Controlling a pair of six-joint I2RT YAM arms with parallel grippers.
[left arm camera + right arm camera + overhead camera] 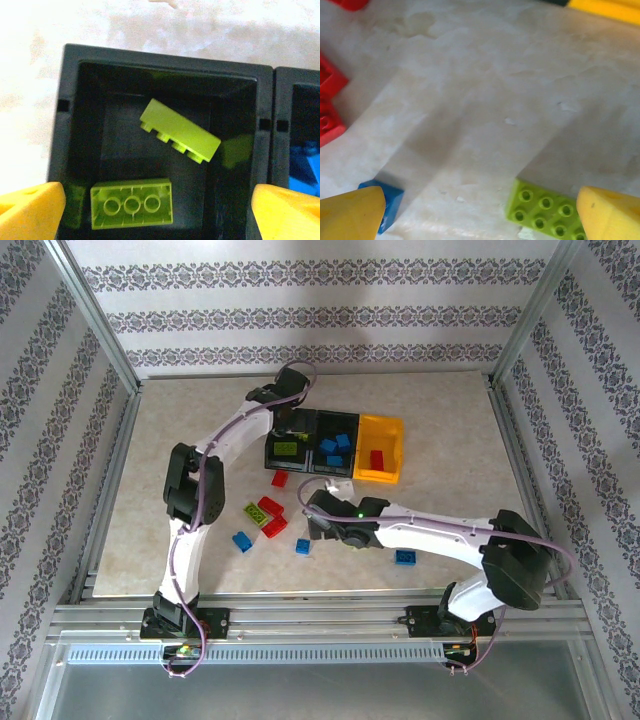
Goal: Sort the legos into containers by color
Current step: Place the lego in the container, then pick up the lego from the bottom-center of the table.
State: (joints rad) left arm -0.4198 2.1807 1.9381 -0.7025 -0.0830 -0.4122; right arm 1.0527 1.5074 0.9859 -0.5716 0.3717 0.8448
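Jaws gape on your left gripper (157, 212) above the black bin (70, 125), tilted lime lego (180, 131) resting inside. Right gripper (480, 215), spread too, hovers beside a loose lime lego (542, 211), seemingly flat; centre over it before closing.

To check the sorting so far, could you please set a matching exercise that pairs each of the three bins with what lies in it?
Bins:
1. left black bin
2. middle black bin
3. yellow bin

Contents:
a. red brick
b. lime bricks
c. blue bricks

Pairs: 1-b; 2-c; 3-a
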